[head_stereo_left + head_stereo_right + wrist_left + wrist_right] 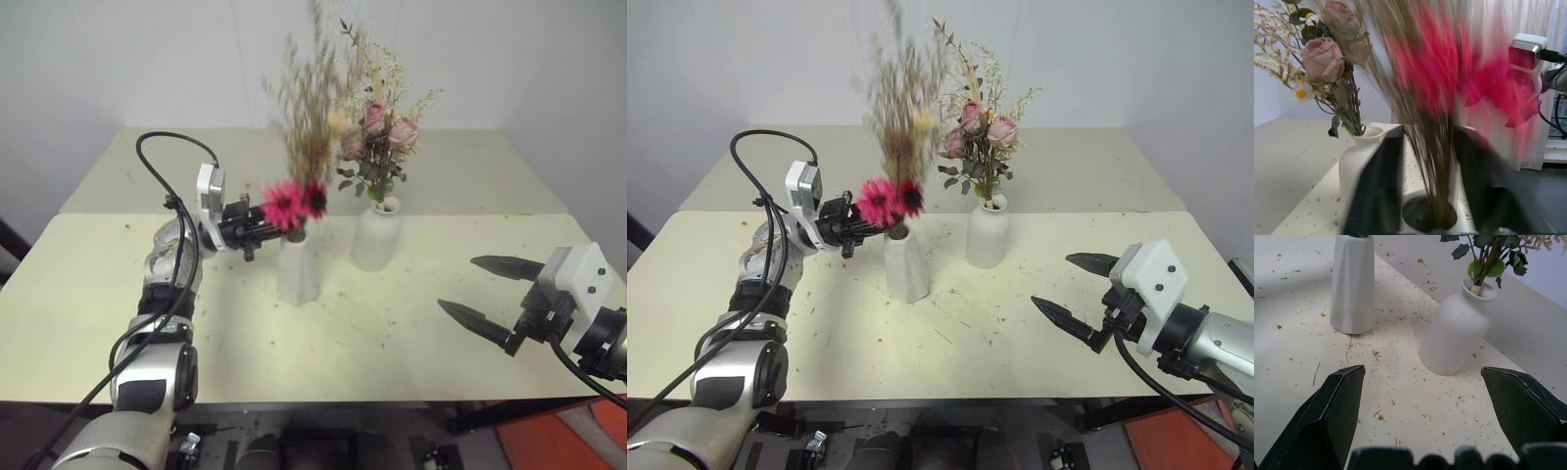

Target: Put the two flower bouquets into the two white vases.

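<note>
Seeing grass bouquet (299, 127), tan, wispy, pink daisies, upright in cone vase (296, 266) at frame centre; my left gripper (263, 223) fingers part-spread round stems; right gripper (490, 294) gaping, empty.

Head pair looks forward and down over the worktop (98, 323), taking in both vases; left wrist camera sits close on the cone vase (1430, 220); right wrist camera, farther back, frames both.

Even, soft indoor light; grass bouquet (1435, 98) smeared by motion blur; faint shadows beside vases.
</note>
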